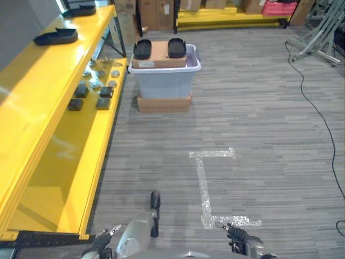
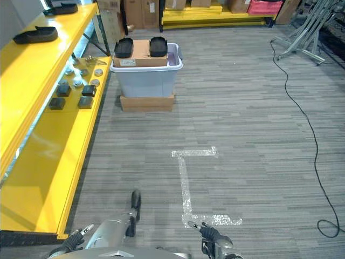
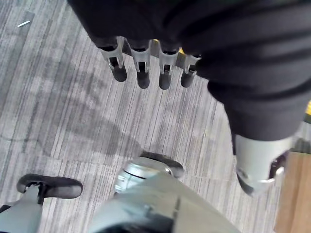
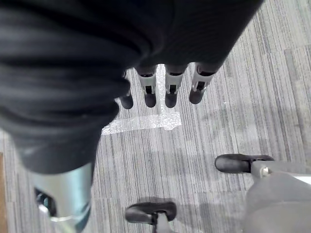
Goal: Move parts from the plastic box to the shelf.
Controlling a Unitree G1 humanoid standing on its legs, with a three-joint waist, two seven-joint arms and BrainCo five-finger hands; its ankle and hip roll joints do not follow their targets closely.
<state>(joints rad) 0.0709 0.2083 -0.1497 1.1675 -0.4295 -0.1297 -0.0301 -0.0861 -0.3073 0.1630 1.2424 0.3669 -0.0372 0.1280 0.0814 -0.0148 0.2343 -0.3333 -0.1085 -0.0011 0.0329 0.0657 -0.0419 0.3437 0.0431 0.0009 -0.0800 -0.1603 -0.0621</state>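
Approach step, probably: both the left hand (image 3: 146, 68) and right hand (image 4: 165, 87) hang empty, fingers straight. Black parts (image 1: 143, 49) top the pale plastic box (image 1: 161, 81) beside the yellow shelf's (image 1: 48, 97) far end; walk closer next.

Bright light from above is filling the room. The yellow shelf (image 1: 48, 108) is shining with pale glare along its top. Soft shadows are lying on the grey floor (image 3: 73, 121) in the left wrist view.
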